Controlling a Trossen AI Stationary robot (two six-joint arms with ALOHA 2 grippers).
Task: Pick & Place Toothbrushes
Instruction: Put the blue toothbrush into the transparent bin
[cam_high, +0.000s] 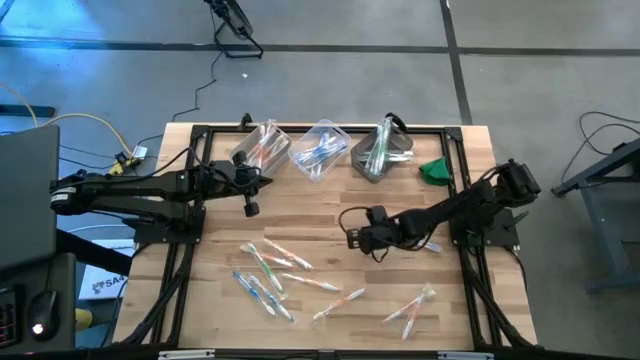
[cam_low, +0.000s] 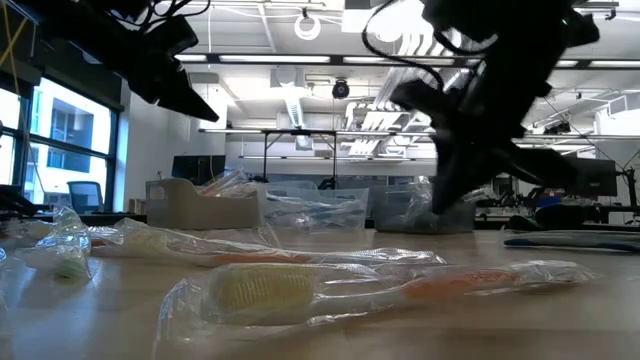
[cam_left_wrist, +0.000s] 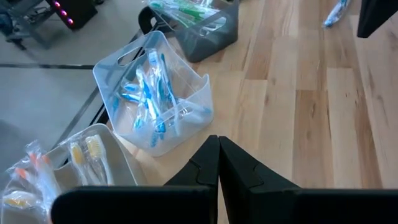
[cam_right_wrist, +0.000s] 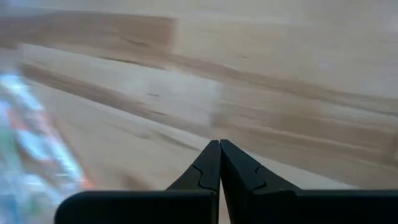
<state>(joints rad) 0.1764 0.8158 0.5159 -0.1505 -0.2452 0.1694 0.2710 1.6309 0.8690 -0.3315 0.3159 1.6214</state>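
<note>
High view: three bins (cam_high: 320, 150) along the bench's (cam_high: 470, 330) far edge already hold toothbrushes; roughly a dozen toothbrushes (cam_high: 268, 278) lie loose toward the near edge. Left pincer (cam_high: 250, 207) and right pincer (cam_high: 352, 238) hover clenched, empty.

Pale striped wooden table (cam_high: 330, 225), black arms, clear bins (cam_high: 320, 150) of orange, blue and green toothbrushes (cam_high: 275, 275), small green object (cam_high: 436, 171), grey floor.
</note>
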